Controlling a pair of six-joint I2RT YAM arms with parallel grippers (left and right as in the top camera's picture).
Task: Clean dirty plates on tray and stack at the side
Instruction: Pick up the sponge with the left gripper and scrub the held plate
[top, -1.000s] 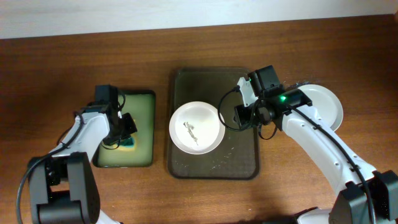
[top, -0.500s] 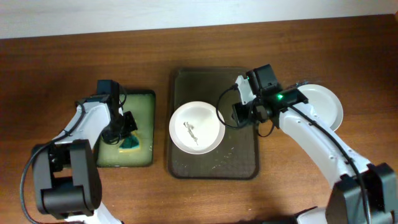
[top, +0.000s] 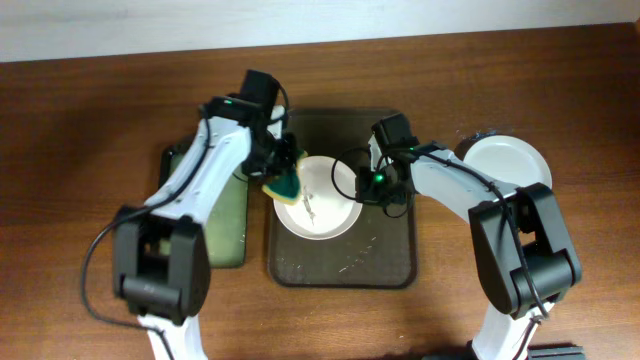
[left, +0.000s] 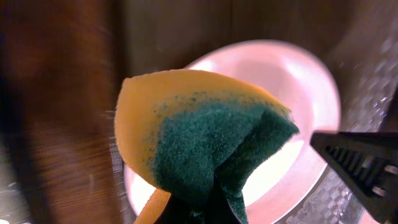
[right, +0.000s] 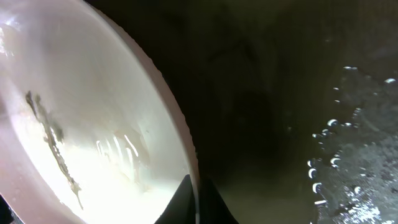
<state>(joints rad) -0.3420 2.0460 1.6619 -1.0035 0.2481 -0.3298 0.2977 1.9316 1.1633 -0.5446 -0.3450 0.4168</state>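
Observation:
One white plate (top: 325, 205) with a dark smear (top: 308, 210) at its centre lies on the dark brown tray (top: 390, 250). My left gripper (top: 278, 168) is shut on a yellow and green sponge (top: 286, 182), held at the plate's left rim. In the left wrist view the sponge (left: 205, 143) fills the front, with the plate (left: 298, 81) behind it. My right gripper (top: 364, 185) is shut on the plate's right rim. The right wrist view shows its fingers (right: 196, 202) pinching the rim, with the smear (right: 53, 140) inside the plate (right: 112, 112). Another white plate (top: 512, 165) sits on the table at the right.
A smaller green tray (top: 228, 225) with a dark rim lies left of the brown tray, partly under my left arm. Water drops or foam (right: 336, 155) speckle the brown tray's floor near the plate. The wooden table (top: 80, 150) extends to both sides.
My left gripper lifted the sponge off the dark-rimmed green tray and carried it right to the plate's left rim. My right gripper moved left and closed on the plate's right rim.

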